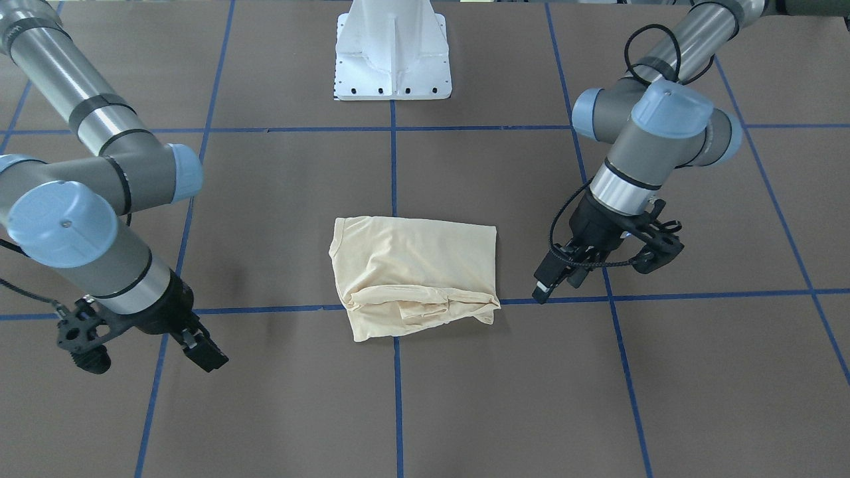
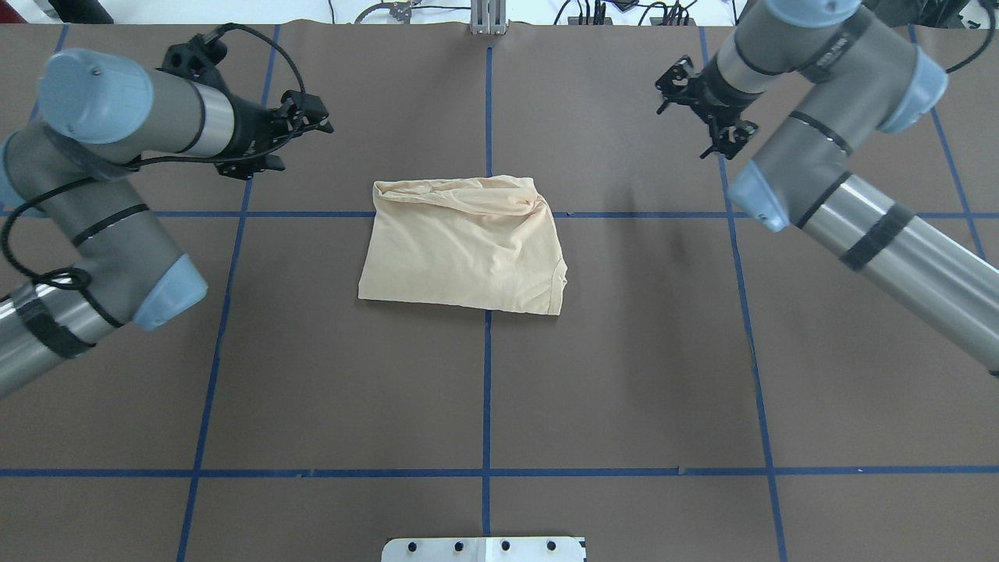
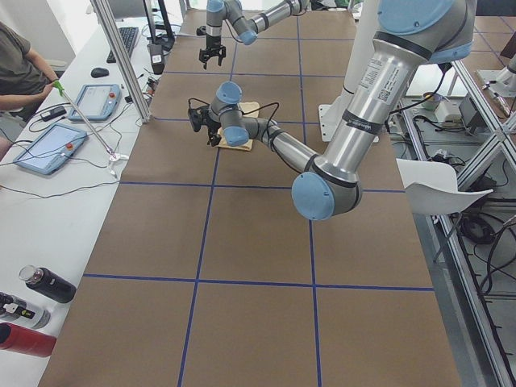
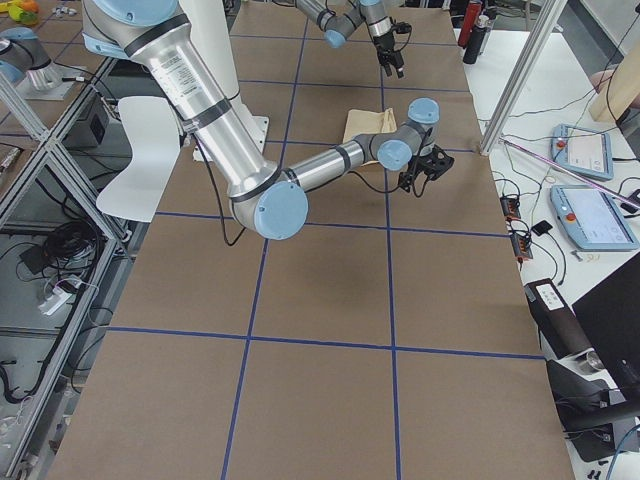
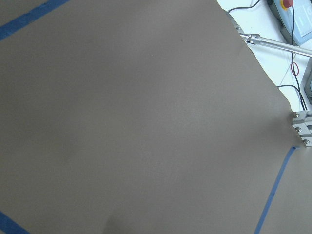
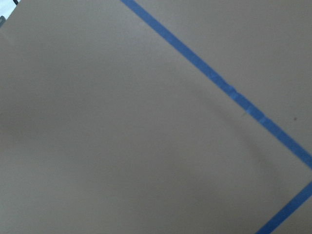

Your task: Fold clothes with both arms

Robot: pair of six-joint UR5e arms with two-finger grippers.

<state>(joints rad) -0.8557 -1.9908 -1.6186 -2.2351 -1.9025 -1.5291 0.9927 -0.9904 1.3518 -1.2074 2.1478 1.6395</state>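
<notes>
Shirt [image 1: 415,265]: folded into a rough rectangle, lying mid-table [image 1: 465,411] on the blue tape [image 1: 697,294] cross.
Left gripper [image 1: 558,287]: fingers apart, empty, near the shirt but not touching.
Right gripper [image 1: 211,358]: looks open too, holding nothing, further off.

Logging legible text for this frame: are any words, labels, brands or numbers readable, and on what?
Left arm: dark lettering along its tube, too small to read.
Right arm: the same kind of lettering, too blurred to read.
Shirt: folded, no print or label showing.
Nothing else carries readable text.
</notes>
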